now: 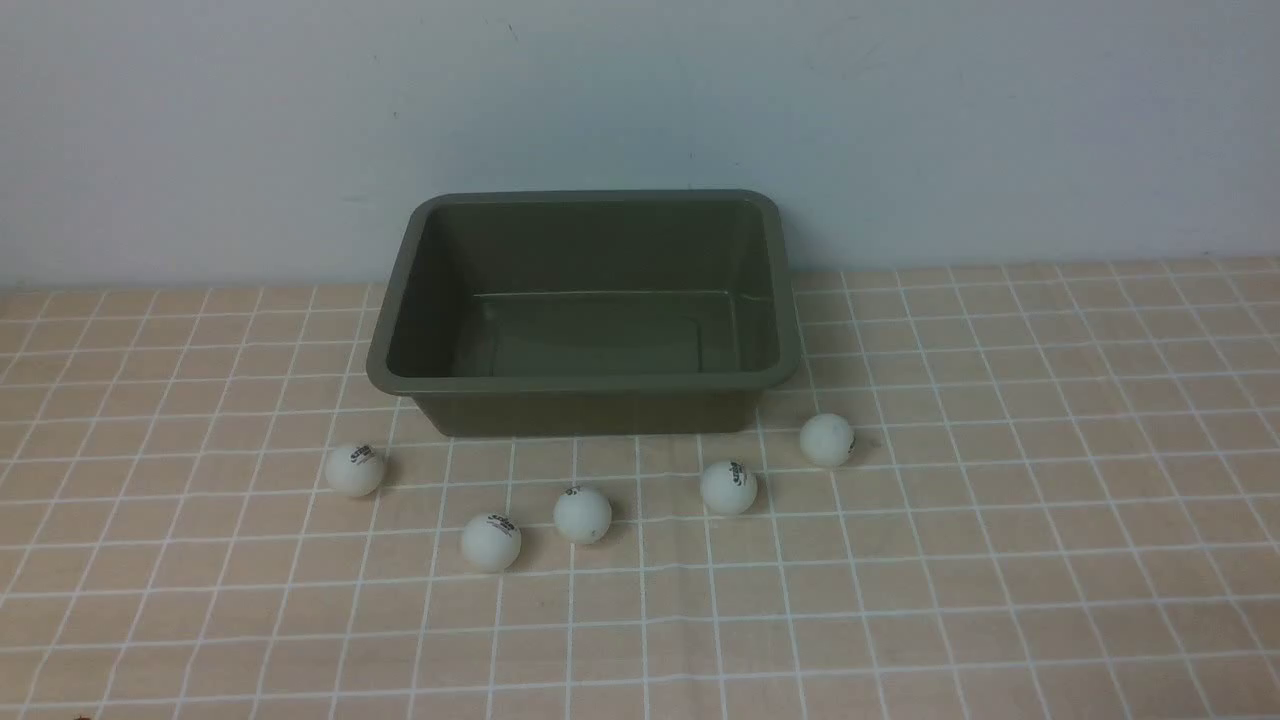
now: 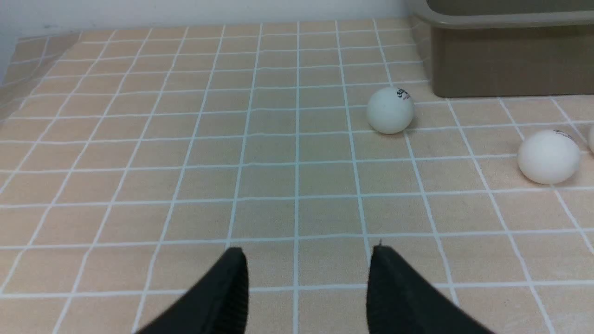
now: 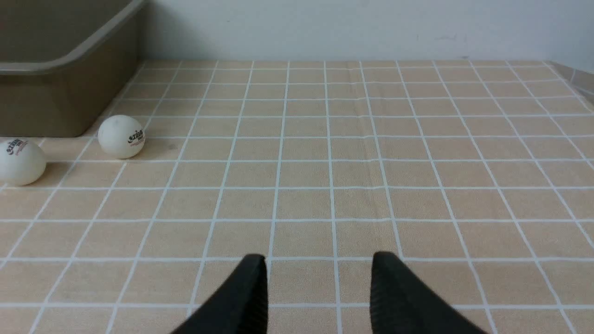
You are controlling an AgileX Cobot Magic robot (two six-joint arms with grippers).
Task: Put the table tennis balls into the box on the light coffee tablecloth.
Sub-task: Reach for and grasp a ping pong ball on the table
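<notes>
While your left gripper (image 2: 306,249) and right gripper (image 3: 319,255) gape empty, five balls (image 1: 583,515) sit far beyond the fingers (image 2: 222,287), untouched, just near of the box (image 1: 585,381).

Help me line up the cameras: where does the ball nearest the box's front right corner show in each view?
Front view: the rightmost ball, just off the box's front right corner.
Left wrist view: not in it.
Right wrist view: the whole ball nearest the box wall.
Shared landmark: the box.
</notes>
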